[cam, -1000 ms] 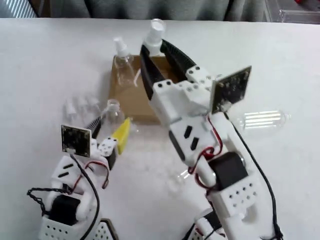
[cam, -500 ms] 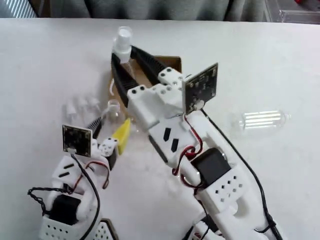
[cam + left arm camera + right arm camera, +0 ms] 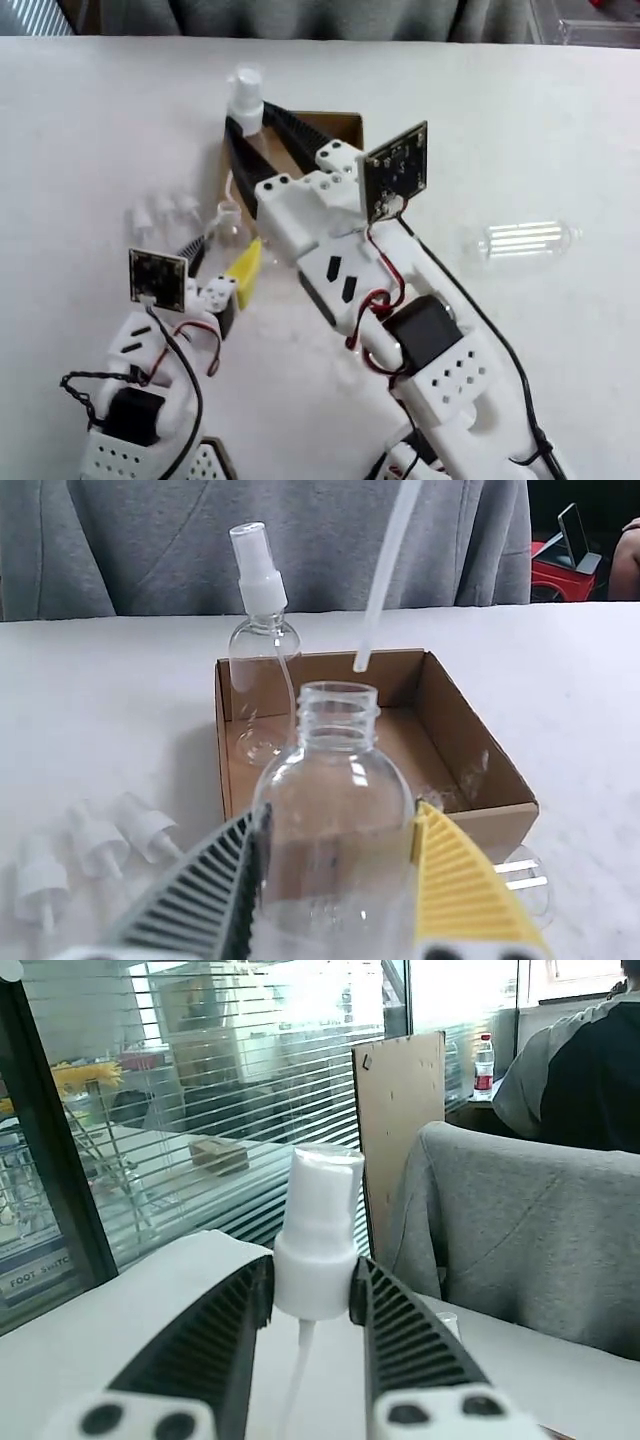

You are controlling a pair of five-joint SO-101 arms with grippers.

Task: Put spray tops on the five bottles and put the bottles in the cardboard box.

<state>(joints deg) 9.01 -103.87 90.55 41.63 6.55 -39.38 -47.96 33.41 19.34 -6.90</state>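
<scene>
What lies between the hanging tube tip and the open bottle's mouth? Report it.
Nothing: in the left wrist view the tube ends above the mouth of the open bottle, with only the cardboard box behind.

We had the capped bottle (image 3: pixel 262 650) in the far left corner of the cardboard box (image 3: pixel 470 755), the open bottle (image 3: pixel 335 810) just in front of it, loose spray tops (image 3: pixel 95 840) on the table (image 3: pixel 520 120) to the left, and a spare bottle (image 3: pixel 525 238) lying well off right.
</scene>
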